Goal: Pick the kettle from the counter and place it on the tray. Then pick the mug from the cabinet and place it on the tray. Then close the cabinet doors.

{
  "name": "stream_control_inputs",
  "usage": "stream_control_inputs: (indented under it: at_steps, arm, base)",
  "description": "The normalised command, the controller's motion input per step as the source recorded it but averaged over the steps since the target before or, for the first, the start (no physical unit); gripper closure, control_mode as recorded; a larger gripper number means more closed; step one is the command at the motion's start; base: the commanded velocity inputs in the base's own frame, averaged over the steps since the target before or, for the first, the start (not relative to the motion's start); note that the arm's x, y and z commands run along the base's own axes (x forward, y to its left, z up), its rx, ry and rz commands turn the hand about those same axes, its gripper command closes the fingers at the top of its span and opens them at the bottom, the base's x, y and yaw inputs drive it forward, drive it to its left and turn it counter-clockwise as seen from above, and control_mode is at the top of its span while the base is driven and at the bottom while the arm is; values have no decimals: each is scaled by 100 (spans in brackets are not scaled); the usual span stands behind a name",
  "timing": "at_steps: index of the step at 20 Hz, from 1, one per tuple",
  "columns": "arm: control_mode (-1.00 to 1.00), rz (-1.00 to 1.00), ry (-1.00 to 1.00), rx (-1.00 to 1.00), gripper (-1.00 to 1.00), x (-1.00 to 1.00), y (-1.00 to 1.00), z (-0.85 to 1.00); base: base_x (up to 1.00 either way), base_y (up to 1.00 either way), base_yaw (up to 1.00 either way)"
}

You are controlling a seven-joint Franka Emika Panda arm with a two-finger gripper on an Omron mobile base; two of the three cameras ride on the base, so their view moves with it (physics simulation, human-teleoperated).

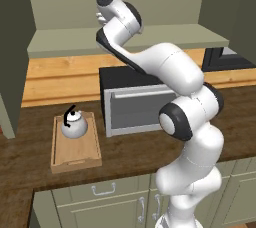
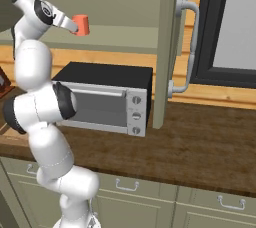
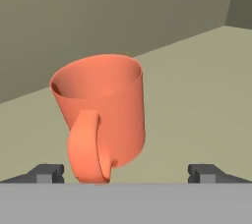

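The white-grey kettle (image 1: 74, 125) sits upright on the light-wood tray (image 1: 76, 156), left of the microwave on the counter (image 1: 130, 158). The arm reaches up into the open cabinet (image 1: 125, 39). On its pale shelf (image 3: 197, 95) stands the orange-red mug (image 3: 101, 115), its handle turned toward the hand. My gripper (image 3: 127, 174) is open, one fingertip on each side of the mug's base, with a clear gap on both sides. From the right base view the mug (image 2: 81, 25) sits right at the gripper's (image 2: 73, 26) tips.
A black and silver microwave (image 2: 105, 99) stands under the cabinet. The right cabinet door (image 2: 167, 47) is swung open toward the base, and the left door (image 1: 12, 52) is open too. A dark-framed window (image 2: 232, 27) is at the right. Drawers run below the counter (image 2: 200, 142).
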Motion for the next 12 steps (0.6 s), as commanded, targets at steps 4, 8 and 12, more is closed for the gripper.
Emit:
stream_control_inputs:
  at_steps: [4,8,12]
  arm:
    - [-100,-3,0,0,-100,19,0,-1]
    - [-100,-3,0,0,-100,12,5,0]
    - [-100,-3,0,0,-100,13,9,0]
  base:
    - [0,0,0]
    - [0,0,0]
    - [0,0,0]
